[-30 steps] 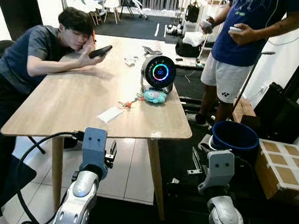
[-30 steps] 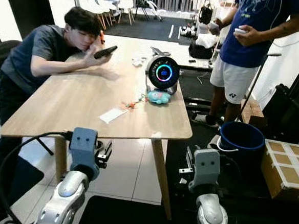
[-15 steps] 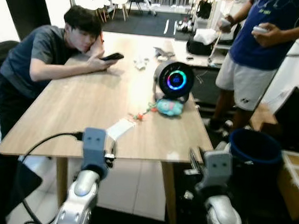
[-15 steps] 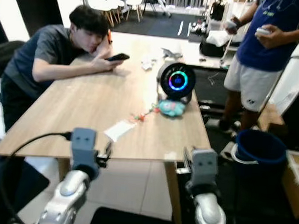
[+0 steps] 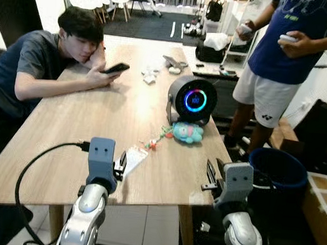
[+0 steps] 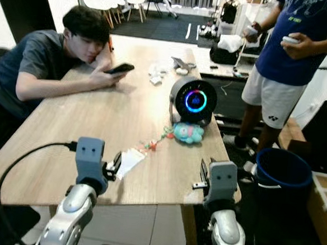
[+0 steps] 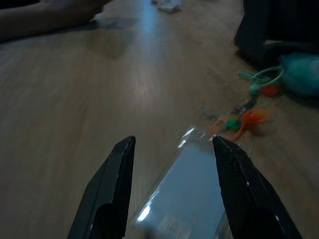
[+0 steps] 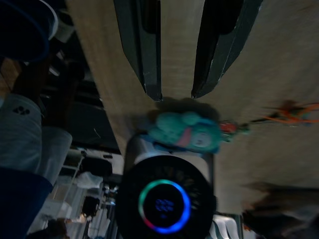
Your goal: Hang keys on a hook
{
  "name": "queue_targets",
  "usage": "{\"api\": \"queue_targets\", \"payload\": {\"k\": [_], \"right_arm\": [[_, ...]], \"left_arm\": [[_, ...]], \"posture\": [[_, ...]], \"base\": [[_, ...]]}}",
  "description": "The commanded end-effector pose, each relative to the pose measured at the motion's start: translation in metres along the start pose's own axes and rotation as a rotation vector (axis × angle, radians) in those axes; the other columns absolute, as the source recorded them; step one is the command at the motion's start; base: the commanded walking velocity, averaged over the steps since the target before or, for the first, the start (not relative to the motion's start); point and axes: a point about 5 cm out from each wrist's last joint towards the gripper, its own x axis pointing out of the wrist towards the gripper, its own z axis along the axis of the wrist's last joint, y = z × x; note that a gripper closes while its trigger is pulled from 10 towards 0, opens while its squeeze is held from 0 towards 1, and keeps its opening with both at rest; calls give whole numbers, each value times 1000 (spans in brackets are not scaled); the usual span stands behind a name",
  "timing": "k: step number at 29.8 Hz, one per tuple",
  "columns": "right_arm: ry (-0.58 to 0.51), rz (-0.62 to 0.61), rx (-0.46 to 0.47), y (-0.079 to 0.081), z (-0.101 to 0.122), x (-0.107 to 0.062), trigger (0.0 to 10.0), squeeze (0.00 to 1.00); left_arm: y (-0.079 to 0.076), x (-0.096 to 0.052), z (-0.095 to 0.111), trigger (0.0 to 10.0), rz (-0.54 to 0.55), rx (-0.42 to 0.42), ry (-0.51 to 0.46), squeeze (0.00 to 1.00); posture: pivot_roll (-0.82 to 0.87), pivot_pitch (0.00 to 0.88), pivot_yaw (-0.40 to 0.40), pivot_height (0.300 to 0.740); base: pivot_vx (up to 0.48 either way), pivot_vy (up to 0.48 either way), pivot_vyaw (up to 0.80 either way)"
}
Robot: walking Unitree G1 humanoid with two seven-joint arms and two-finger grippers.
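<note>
Lying on the wooden table [image 5: 90, 128] just in front of the round black fan [image 5: 192, 98] is the set of keys [image 5: 153, 142], a small orange and green tangle on a cord that runs to a teal plush toy [image 5: 187, 132]. That plush sits right at the foot of the fan, whose face glows with a ring of blue and red light. On the near side of the keys, further from the fan, rests a clear plastic packet [image 5: 132, 154] with a white card inside.

The left gripper [image 7: 172, 189] hovers low over the table edge on the side of the packet away from the fan, its two black fingers [image 7: 112, 189] spread apart with nothing between them; the wrist view looks across the packet toward the keys. The right gripper [image 8: 175, 89] is raised near the table's corner on the fan's near side, its fingers parted with a narrow gap and holding nothing; its wrist view points at the plush and the fan beyond.

Across the table from the fan, a seated person [image 5: 41, 63] in a grey shirt leans on one arm and holds a phone [image 5: 116, 68]. Behind the fan, a standing person [image 5: 281, 46] in a blue shirt and white shorts holds small white controllers. A dark blue bin [image 5: 278, 170] stands on the floor near that person's feet, beside a cardboard box [image 5: 320, 206].
</note>
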Motion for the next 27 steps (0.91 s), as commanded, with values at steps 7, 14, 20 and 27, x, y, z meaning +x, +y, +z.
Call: {"api": "queue_targets", "payload": {"k": [7,14,20,27], "right_arm": [[12,-3,-5,1,-3,-1,10000,0],[9,-9,-13,-2,-3,-1,10000,0],[11,-16,-18,-3,-3,-1,10000,0],[10,-13,-18,-2,-3,-1,10000,0]], "left_arm": [[4,-1,-4,10000,6,24,17,0],[-4,-5,8,10000,-182,183,-11,0],[-22,-13,8,10000,-350,280,108,0],[-45,-20,2,10000,-477,265,203,0]], "posture": [[-2,120,29,740],[-5,116,31,740],[-3,116,35,740],[-5,118,34,740]], "base": [[325,0,0],[41,0,0],[0,0,0],[0,0,0]]}}
